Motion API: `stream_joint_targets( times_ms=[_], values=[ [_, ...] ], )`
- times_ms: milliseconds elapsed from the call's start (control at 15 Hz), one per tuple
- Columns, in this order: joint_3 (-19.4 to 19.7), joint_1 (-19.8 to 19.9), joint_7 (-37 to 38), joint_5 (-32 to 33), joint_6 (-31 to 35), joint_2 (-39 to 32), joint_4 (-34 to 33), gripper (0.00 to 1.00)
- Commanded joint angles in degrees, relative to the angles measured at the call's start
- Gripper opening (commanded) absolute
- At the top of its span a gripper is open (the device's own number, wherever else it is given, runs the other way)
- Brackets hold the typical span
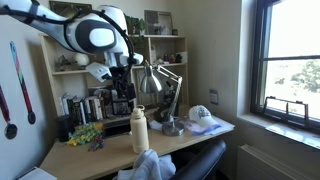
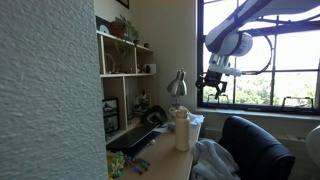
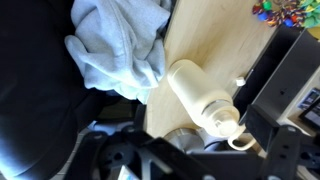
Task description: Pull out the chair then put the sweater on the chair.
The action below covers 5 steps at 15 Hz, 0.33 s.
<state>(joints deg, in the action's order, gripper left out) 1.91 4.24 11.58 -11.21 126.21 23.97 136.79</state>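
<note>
The pale blue-grey sweater point(image 1: 150, 166) lies bunched at the desk's front edge, resting on the black chair point(image 1: 203, 160). Both show in the other exterior view, the sweater point(image 2: 214, 160) beside the chair's backrest point(image 2: 256, 146). In the wrist view the sweater point(image 3: 120, 45) lies on the dark chair point(image 3: 30, 95) next to the wooden desk point(image 3: 205, 35). My gripper point(image 1: 122, 98) hangs high above the desk, well clear of the sweater, and looks open and empty; it also shows in an exterior view point(image 2: 213, 88).
A cream bottle point(image 1: 139, 130) stands on the desk near the sweater and shows in the wrist view point(image 3: 200, 95). A silver desk lamp point(image 1: 160, 80), a white cap point(image 1: 200, 113), shelves with books point(image 1: 95, 105) and a window point(image 1: 295, 60) surround the desk.
</note>
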Motion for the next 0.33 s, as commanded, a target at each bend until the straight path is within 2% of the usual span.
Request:
stream_joint_targets(
  times_ms=[0,267],
  values=[
    [-0.38,-0.41,0.02,0.12,-1.04,1.66,-0.06,1.00],
    [-0.72,-0.48,0.03,0.46,-1.59,3.06,0.38,1.00]
  ],
)
